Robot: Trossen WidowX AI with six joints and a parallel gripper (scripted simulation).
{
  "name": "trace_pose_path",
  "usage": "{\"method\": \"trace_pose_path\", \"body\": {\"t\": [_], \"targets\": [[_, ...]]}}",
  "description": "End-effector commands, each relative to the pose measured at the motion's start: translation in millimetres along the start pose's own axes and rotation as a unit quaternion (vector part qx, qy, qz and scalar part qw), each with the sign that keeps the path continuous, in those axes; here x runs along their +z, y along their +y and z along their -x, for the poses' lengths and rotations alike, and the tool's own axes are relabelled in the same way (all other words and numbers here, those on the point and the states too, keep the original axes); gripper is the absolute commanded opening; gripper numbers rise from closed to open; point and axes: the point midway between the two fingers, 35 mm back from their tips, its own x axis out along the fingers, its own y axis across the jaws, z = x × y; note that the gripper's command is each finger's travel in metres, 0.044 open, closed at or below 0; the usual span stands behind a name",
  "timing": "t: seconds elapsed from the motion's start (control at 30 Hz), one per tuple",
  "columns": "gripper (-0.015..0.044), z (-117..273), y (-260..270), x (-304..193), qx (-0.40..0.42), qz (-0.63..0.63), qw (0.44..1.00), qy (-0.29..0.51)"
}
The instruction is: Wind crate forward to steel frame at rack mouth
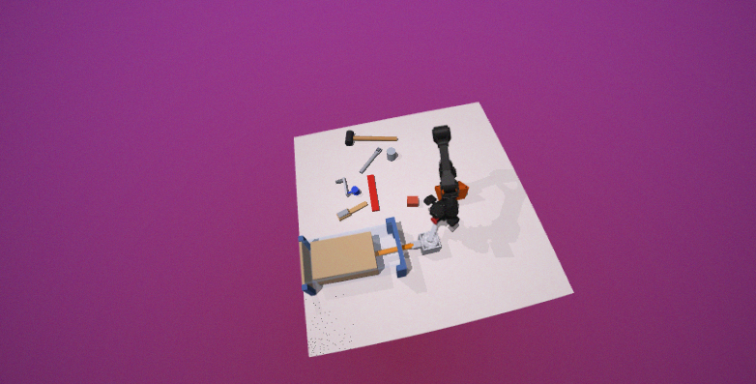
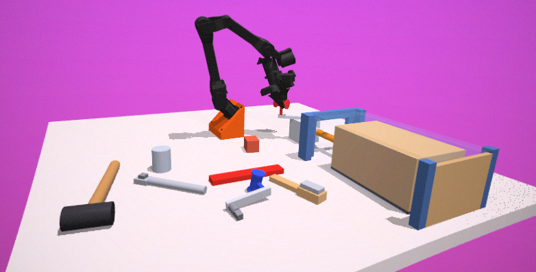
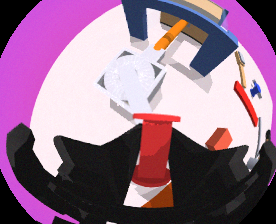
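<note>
The tan crate (image 1: 342, 255) (image 2: 374, 154) sits flat in the clear-panelled cubby, its front a gap short of the blue frame (image 2: 307, 137) (image 3: 134, 22) at the mouth. An orange strap (image 1: 388, 251) (image 2: 324, 134) (image 3: 171, 34) runs from it to the grey winch (image 1: 430, 249) (image 2: 296, 132). A handle with a pale arm (image 2: 290, 116) (image 3: 133, 92) is on top of the winch, its red spool-shaped knob (image 3: 156, 135) upright at the arm's outer end. My gripper (image 2: 281, 104) (image 3: 154, 128) is shut on the red knob, one finger on each side. The key's fit is hidden.
A grey crank (image 1: 346, 186) (image 2: 249, 197) with a blue knob lies by a red bar (image 1: 373, 192) (image 2: 245, 175) and a brush (image 2: 310, 191). A red block (image 1: 413, 201) (image 2: 251, 144) is near my base. A mallet (image 2: 88, 216), wrench (image 2: 176, 185) and grey cylinder (image 2: 161, 159) are farther off.
</note>
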Motion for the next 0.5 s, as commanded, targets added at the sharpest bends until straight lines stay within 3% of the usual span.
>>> {"method": "trace_pose_path", "body": {"t": [0.0,0.47], "targets": [[0.0000,0.2,0.4,0.2,0.001,0.000,1.000,0.000],[0.0000,-2.6,-2.4,-1.9,-0.003,0.003,1.000,0.002]]}}
